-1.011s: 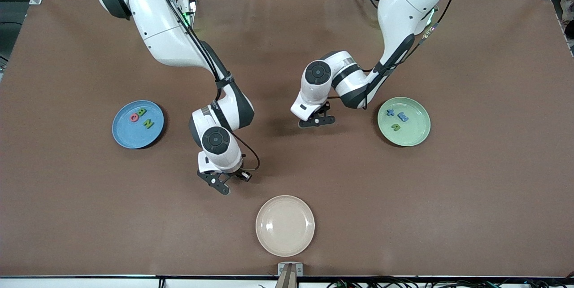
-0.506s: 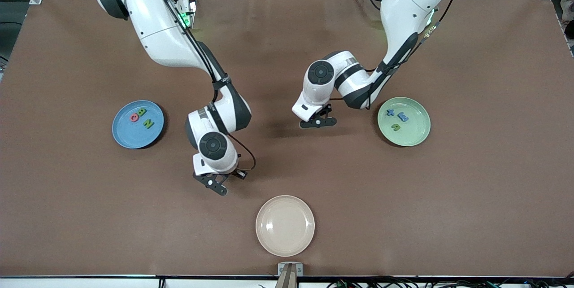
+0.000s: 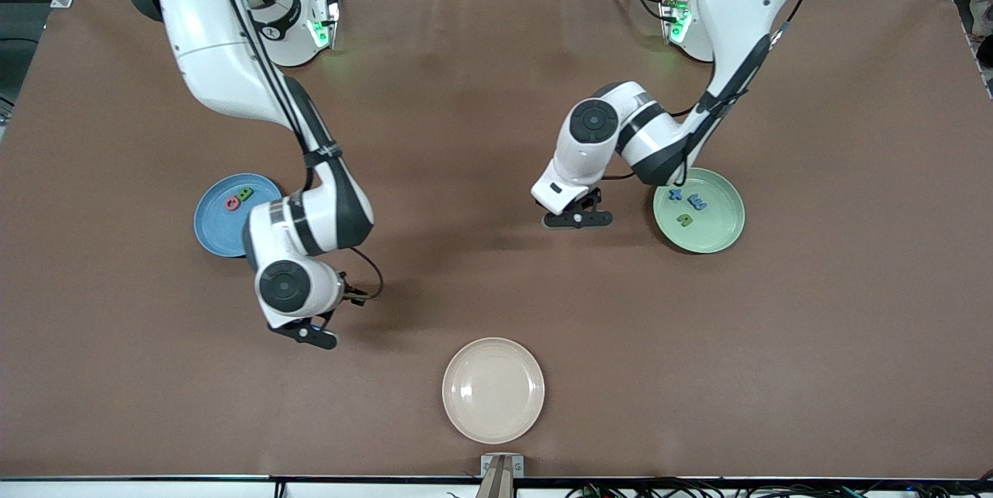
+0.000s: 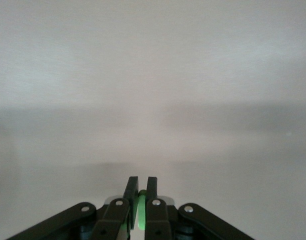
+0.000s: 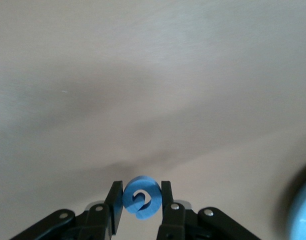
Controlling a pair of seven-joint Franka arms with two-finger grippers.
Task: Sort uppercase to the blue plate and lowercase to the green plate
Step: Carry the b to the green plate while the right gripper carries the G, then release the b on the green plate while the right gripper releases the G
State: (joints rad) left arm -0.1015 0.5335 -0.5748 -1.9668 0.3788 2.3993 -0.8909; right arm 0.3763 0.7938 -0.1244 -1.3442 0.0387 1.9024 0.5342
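Blue G (image 5: pixel 142 198) pinched in my right gripper (image 3: pixel 310 333), now swinging toward blue plate (image 3: pixel 213 230) at frame left | left gripper (image 3: pixel 578 217) clamping green letter (image 4: pixel 141 210), nearing green plate (image 3: pixel 717 230).

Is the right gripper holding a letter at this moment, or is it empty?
Holding one. The right wrist view shows the right gripper shut on the blue G, pinched between both fingers above bare table.

Glossy white arm shells (image 3: pixel 225 56) with dark grey joint bands, black cables, and black pincers (image 3: pixel 578 219).
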